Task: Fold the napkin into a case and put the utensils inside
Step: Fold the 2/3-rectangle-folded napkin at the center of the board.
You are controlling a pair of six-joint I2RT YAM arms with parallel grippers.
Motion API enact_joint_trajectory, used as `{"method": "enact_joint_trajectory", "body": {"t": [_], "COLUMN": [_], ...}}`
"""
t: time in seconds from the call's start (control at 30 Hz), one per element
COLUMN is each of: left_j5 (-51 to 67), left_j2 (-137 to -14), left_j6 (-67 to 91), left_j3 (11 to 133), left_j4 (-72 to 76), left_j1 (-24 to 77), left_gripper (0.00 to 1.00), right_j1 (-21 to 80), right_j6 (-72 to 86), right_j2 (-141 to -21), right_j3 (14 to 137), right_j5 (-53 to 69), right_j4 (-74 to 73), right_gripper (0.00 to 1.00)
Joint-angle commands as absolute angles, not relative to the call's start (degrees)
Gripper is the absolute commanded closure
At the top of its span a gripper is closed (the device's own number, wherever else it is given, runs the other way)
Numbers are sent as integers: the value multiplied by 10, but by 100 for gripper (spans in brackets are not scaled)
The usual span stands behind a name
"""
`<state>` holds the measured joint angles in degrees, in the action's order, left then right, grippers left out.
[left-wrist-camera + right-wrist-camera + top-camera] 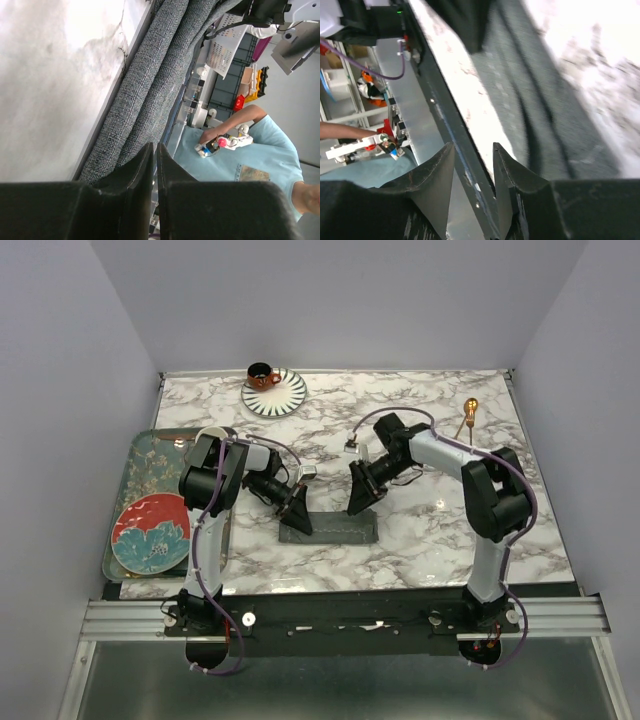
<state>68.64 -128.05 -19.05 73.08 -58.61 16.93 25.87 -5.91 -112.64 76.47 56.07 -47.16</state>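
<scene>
The napkin (335, 528) lies on the desk (450, 530) folded into a long narrow strip, near the front edge and between the two arms. The left gripper (297, 512) sits at the strip's left end, low against the cloth. In the left wrist view its fingers (135, 175) are drawn in to a thin slit. The grey folds run up to the tip of one finger and pass alongside it. No cloth shows inside the slit, and whether an edge is pinched cannot be told.

The right gripper (362, 497) hangs just over the strip's far edge, right of its middle. In the right wrist view its fingers (437, 175) stand moderately apart with nothing between them. The napkin lies beyond the tips and off to one side, and the gap frames the desk's front rail rather than the cloth.

The utensils (467, 417) lie at the far right of the desk, well apart from the napkin and both grippers. At this size they read as a single gold shape. An orange cup (263, 374) on a striped saucer (280, 397) stands at the back. A tray (135, 465) at the left edge holds a red and teal plate (150, 533).
</scene>
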Motion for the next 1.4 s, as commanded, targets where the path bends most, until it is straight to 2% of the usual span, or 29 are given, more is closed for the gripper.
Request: {"method": "enact_joint_trajectory", "body": {"t": [0.0,0.17,0.47,0.63,0.73,0.9,1.03,1.17,1.27,1.37], "left_j5": [628,621,607,616,632,655,614,535,492,461], "left_j2": [-1301,-1296,-1306,-1279,-1228,-1123,-1035,-927,-899,-924], "left_j6": [-211,-209,-218,-230,-252,-242,-211,-191,-280,-328], "left_j3": [715,715,709,715,715,714,694,636,620,631], "left_j4": [-528,-527,-527,-528,-528,-491,-413,-236,-201,-199], "left_j1": [161,157,148,149,156,177,195,216,263,307], "left_gripper": [80,80,80,79,73,55,50,43,38,35], "right_j1": [307,316,243,243,243,243,243,224,195,170], "right_j6": [-22,-26,-26,-11,-15,-6,-2,26,25,25], "right_j2": [-1111,-1153,-1264,-1258,-1218,-1141,-1065,-1025,-1015,-1020], "right_j3": [777,755,751,744,738,743,739,719,697,686], "right_j5": [597,601,548,558,565,607,625,595,566,535], "right_j4": [-459,-453,-431,-427,-428,-431,-431,-428,-425,-422], "right_gripper": [55,55,57,57,57,57,56,56,57,59]}}
